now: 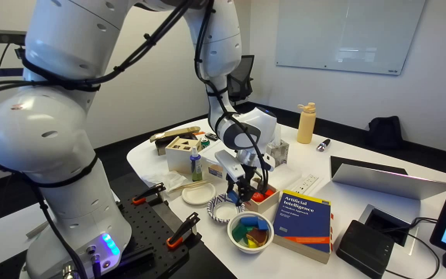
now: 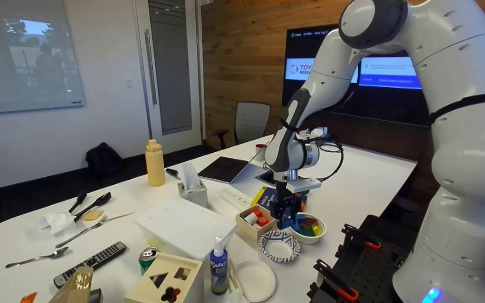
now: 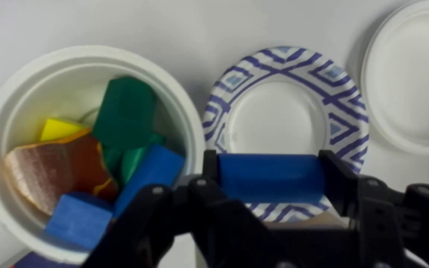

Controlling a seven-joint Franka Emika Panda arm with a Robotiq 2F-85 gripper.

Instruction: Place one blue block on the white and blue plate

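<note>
Clamped in my gripper (image 3: 270,175) is a blue block (image 3: 274,182), held lengthwise with my fingers (image 3: 210,165) pressing its two ends. I have it over the white and blue plate (image 3: 277,115), where, in the wrist view, it covers part of the far side.

Near me, taking left and right as I face the table (image 2: 373,181), that plate sits between a white bowl (image 3: 95,52) on the right and a plain white plate (image 3: 412,74) on the left, close beside both. The bowl holds two blue pieces (image 3: 78,219), a dark green piece (image 3: 127,111) with more green showing beside it, a yellow piece (image 3: 60,128) and a brown piece (image 3: 56,167) with orange edges, lying tilted against one another.

Farther left stand a spray bottle (image 2: 219,269) marked EXPO and a wooden sorting box (image 1: 178,161) whose top is cut with holes, among them a triangle and a clover, with a drink can (image 2: 146,259) just beyond it.

Just beyond the white and blue plate sits a low wooden box (image 2: 246,230) holding red pieces (image 2: 262,221) and a white piece (image 2: 251,218). A thick book (image 1: 304,217) lies to its right, beyond the bowl. To its left is a white-lidded tub (image 2: 187,223), whose contents I cannot make out. Beyond the tub, a tissue box (image 2: 193,195) has a white tissue (image 2: 189,176) standing up from its top, and farther off a yellow bottle (image 2: 155,164) stands upright.
</note>
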